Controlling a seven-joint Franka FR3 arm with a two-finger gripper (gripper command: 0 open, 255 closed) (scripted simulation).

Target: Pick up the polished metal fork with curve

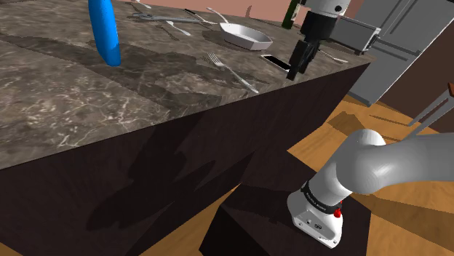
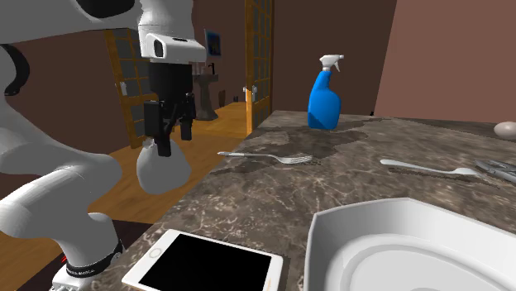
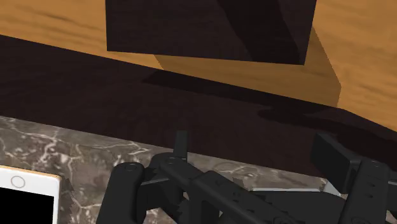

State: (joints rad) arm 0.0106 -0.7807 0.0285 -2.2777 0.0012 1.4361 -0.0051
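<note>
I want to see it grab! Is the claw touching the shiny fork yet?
Apart. The second exterior view shows the claw hanging beyond the counter edge, clear of the fork.

Bare countertop [image 1: 145,80] surrounds the fork [image 1: 233,70]; phone [image 1: 277,62] and dish [image 1: 244,35] sit near.

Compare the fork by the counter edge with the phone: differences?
Fork is slim grey metal; phone is a broad white slab with a black screen. Phone lies beside the white dish; fork lies apart, nearer the blue spray bottle. Both lie flat on the marble counter.
</note>
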